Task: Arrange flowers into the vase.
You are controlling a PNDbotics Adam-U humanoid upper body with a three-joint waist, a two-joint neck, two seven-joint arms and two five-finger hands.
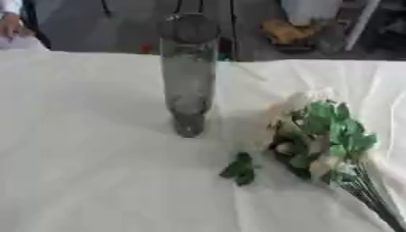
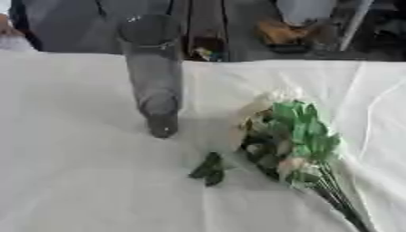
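A tall clear glass vase (image 1: 189,74) stands upright on the white tablecloth, a little left of the middle, with nothing in it that I can make out. A bunch of artificial flowers (image 1: 317,140) lies on the cloth to its right, with cream blooms and green leaves toward the vase. Its dark stems (image 1: 373,195) run off toward the lower right corner. A small loose sprig of dark green leaves (image 1: 239,169) lies apart from the bunch, in front of the vase. Neither of my hands shows in either view.
The white cloth (image 1: 87,158) covers the whole table, with folds at the right. Beyond the far edge are dark floor, a white and orange object (image 1: 297,25) and table legs. A person's hand (image 1: 9,25) shows at the far left corner.
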